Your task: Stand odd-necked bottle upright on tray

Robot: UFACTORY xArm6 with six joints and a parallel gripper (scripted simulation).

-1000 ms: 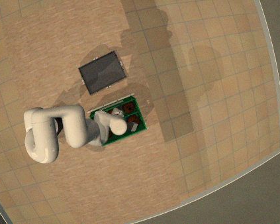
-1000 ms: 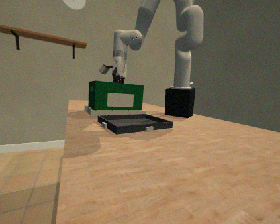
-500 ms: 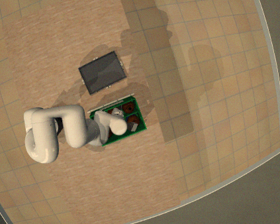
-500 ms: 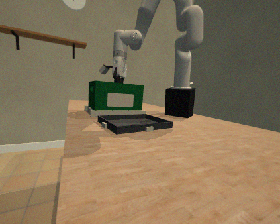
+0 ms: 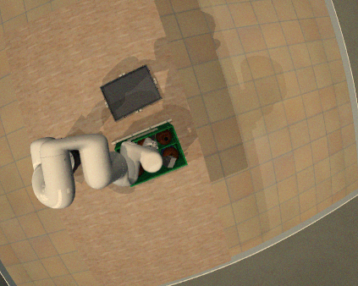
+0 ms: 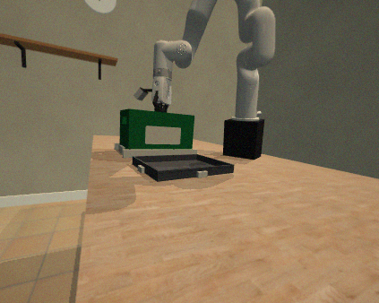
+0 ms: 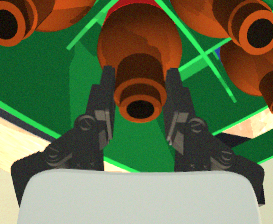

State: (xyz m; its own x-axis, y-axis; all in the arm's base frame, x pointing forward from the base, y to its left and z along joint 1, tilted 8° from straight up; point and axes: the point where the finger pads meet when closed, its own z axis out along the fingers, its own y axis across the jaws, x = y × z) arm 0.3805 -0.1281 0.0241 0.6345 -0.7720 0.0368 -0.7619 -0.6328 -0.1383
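My gripper (image 6: 160, 108) (image 7: 140, 82) reaches down into the green crate (image 5: 159, 174) (image 6: 134, 132) (image 7: 84, 107). It is shut on the neck of the front brown bottle (image 7: 139, 42), which stands in its compartment; one finger lies along each side of the neck, below the mouth. In the wrist view another brown bottle (image 7: 64, 16) is at the upper left, one (image 7: 199, 17) at the upper right and one (image 7: 242, 72) at the far right. Neck differences cannot be told by eye. The dark tray (image 5: 132, 95) (image 6: 180, 166) lies flat beside the crate and is empty.
Green dividers (image 7: 192, 45) separate the bottles. A pale strip (image 5: 134, 134) (image 6: 159, 152) runs along the crate's tray side. The arm (image 5: 96, 161) (image 6: 256, 40) covers part of the crate from above. The robot's black base (image 6: 244, 138) stands behind the tray.
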